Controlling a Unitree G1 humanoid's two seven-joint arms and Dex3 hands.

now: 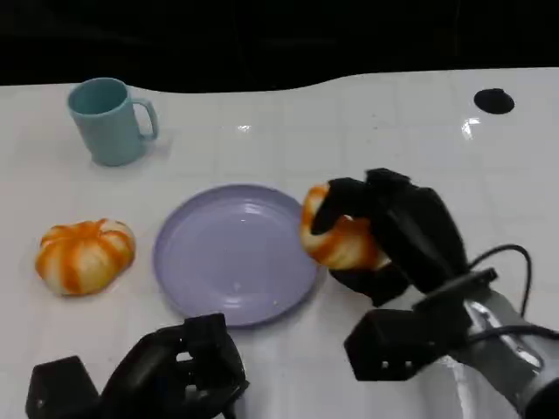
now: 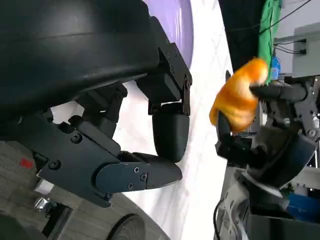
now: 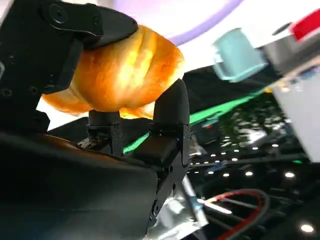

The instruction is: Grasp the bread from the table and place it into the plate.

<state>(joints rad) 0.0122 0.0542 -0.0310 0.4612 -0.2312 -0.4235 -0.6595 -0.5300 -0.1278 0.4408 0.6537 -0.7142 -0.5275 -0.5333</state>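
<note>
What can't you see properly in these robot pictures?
- The bread: the right hand covers its far side in the head view.
- The left hand: cut off by the head view's bottom edge.
- The plate: mostly hidden behind the left hand in the left wrist view.
- The cup: blurred in the right wrist view.

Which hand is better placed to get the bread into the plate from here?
The right hand: it already holds the bread at the plate's edge. The left hand holds nothing.
</note>
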